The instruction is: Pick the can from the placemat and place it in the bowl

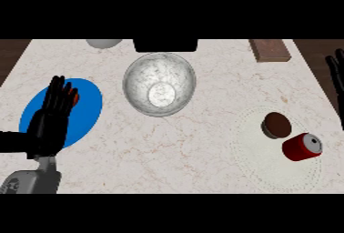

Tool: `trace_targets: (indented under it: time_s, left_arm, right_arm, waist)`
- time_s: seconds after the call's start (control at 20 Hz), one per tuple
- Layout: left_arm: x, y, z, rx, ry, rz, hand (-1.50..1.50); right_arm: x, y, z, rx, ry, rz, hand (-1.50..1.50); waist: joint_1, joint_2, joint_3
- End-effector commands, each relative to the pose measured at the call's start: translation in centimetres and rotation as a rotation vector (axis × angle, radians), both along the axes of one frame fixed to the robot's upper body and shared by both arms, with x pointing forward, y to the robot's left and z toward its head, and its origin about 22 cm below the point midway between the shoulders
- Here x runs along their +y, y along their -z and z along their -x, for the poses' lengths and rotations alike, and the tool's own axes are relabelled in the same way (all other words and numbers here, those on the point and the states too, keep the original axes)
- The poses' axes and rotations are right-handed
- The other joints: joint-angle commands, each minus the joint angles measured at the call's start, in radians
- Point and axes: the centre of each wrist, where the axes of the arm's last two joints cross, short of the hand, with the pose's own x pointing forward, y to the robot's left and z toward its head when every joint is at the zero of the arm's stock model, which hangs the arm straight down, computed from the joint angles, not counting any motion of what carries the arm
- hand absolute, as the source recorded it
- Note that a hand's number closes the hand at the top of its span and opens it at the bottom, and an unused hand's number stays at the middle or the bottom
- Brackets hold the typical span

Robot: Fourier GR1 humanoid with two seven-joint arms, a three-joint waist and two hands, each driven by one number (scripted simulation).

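Note:
A red can lies on its side on the pale, stitched round placemat at the right, its silver top facing right. The speckled grey bowl stands in the upper middle of the counter with nothing in it. My left hand hovers open over a blue round plate at the left, fingers straight and pointing away, far from the can. Straight fingers of my right hand rest open at the right edge, above the can and apart from it.
A dark brown round object sits on the placemat just left of the can. A small red thing peeks out beside my left hand. At the far edge stand a grey rounded object, a black object and a brown block.

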Motion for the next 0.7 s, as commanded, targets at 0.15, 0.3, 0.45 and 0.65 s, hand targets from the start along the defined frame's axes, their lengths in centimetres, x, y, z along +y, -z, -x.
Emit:
trace_targets:
  time_s: [0.15, 0.3, 0.45, 0.65]
  left_arm:
    - [-2.3, -0.1, -0.2, 0.016, 0.252, -0.190, 0.00]
    - [-2.5, -0.8, -0.3, 0.020, 0.296, -0.227, 0.00]
    - [-6.1, -0.1, 0.8, 0.057, 0.446, -0.267, 0.00]
    - [-7.0, -0.6, 2.0, 0.066, 0.434, -0.285, 0.00]
  right_arm:
    - [-6.6, 0.9, 3.0, 0.115, 0.067, 0.036, 1.50]
    - [-10.4, -1.3, 4.0, 0.212, 0.220, 0.629, 1.50]
    - [-10.5, 7.6, 4.9, 0.358, 0.211, 0.213, -1.50]
    - [-11.5, 7.8, 4.7, 0.302, 0.159, 0.381, -1.50]
  waist:
    - [-0.002, 0.036, 0.023]
    - [-0.040, 0.059, 0.007]
    - [0.041, 0.041, 0.024]
    - [0.045, 0.036, 0.022]
